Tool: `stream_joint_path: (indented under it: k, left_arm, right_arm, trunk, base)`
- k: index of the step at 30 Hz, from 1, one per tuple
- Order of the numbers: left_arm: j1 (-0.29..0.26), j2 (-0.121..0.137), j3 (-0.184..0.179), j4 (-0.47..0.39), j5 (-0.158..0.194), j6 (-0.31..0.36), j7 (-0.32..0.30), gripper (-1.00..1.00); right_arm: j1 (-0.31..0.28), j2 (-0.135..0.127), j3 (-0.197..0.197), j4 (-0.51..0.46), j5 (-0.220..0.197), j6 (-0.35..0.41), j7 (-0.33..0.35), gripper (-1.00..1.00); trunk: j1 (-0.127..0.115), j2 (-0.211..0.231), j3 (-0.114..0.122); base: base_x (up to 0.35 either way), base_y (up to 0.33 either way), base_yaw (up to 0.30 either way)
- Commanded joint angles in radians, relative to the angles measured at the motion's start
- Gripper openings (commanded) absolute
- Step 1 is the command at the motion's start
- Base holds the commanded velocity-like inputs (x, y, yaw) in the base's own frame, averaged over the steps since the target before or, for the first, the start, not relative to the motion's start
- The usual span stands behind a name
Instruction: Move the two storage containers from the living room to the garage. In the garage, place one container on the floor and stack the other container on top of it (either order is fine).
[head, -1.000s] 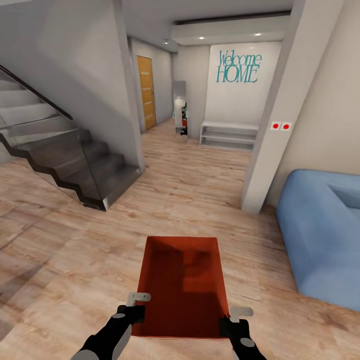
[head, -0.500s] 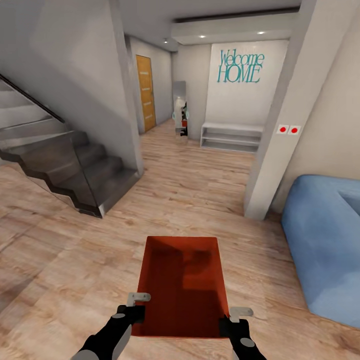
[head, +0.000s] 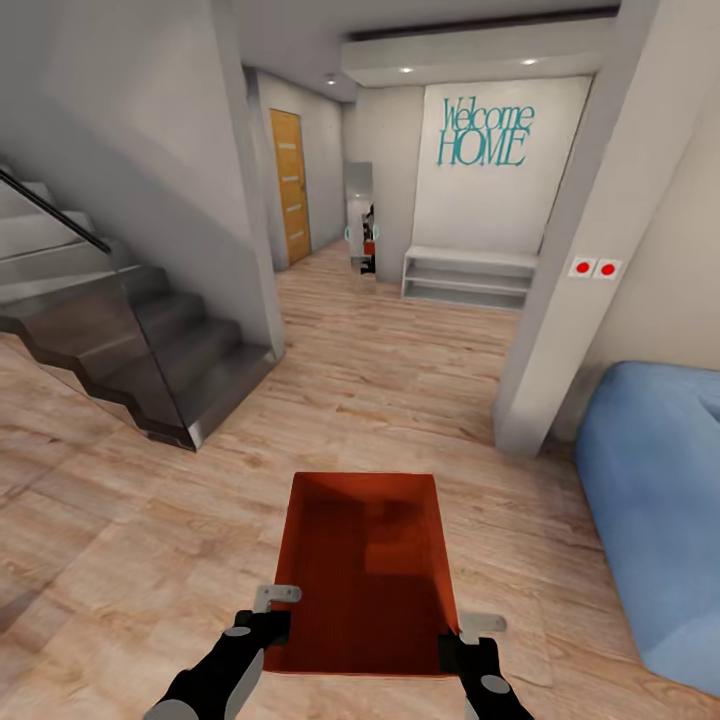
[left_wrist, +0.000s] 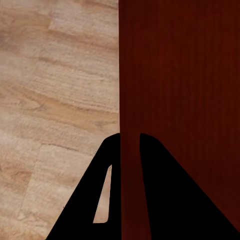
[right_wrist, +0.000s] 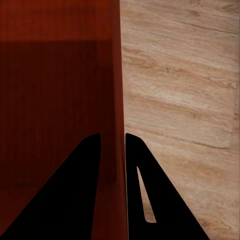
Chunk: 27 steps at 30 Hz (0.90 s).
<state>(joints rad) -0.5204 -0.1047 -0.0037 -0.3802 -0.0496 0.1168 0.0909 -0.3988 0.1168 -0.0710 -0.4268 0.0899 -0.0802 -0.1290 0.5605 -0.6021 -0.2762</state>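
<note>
Even, bright indoor light, no harsh glare. Recessed ceiling spots (head: 466, 66) glow in far hallway, washing white wall with teal lettering (head: 484, 133). Grey staircase (head: 130, 345) side dimmer, soft shade on floor at its foot. Storage container (head: 366, 570) interior darker at near end, blocky shadow across ribbed bottom. Head view shows wide-angle stretch: pillar (head: 570, 250) and walls lean outward toward edges. Slight softness, compression blur in distance. Wrist views: black fingers (left_wrist: 165, 195) pure silhouette, no detail; wood-plank floor (right_wrist: 185, 95) grain sharp, well lit.
</note>
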Motion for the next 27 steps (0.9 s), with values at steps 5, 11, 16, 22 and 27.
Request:
stream_joint_path:
  k: [5,11,16,22,27]
  left_arm:
    - [-0.001,-0.009,-0.009,-0.005,0.000,0.006,-0.028,-1.00]
    - [-0.001,-0.009,-0.009,-0.005,0.000,0.005,-0.028,-1.00]
    - [-0.001,-0.009,-0.009,-0.005,0.001,0.004,-0.028,-1.00]
    - [-0.001,-0.009,-0.009,-0.004,0.001,0.003,-0.028,-1.00]
    - [-0.001,-0.009,-0.009,-0.003,0.001,0.003,-0.028,-1.00]
  right_arm:
    - [0.000,0.001,-0.004,0.003,0.005,0.035,-0.010,-1.00]
    - [0.000,0.001,-0.004,0.003,0.005,0.032,-0.010,-1.00]
    - [0.000,0.001,-0.003,0.003,0.006,0.032,-0.010,-1.00]
    - [0.000,0.001,-0.002,0.003,0.007,0.033,-0.009,-1.00]
    - [0.000,0.001,-0.001,0.003,0.007,0.033,-0.009,-1.00]
  trunk:
    - [0.001,-0.001,-0.001]
    - [0.001,-0.001,-0.001]
    - [0.001,-0.001,-0.001]
    - [0.001,-0.001,-0.001]
    - [0.001,-0.001,-0.001]
  base:
    - [0.336,0.000,0.000]
    - [0.336,0.000,0.000]
    - [0.336,0.000,0.000]
    - [0.336,0.000,0.000]
    - [0.336,0.000,0.000]
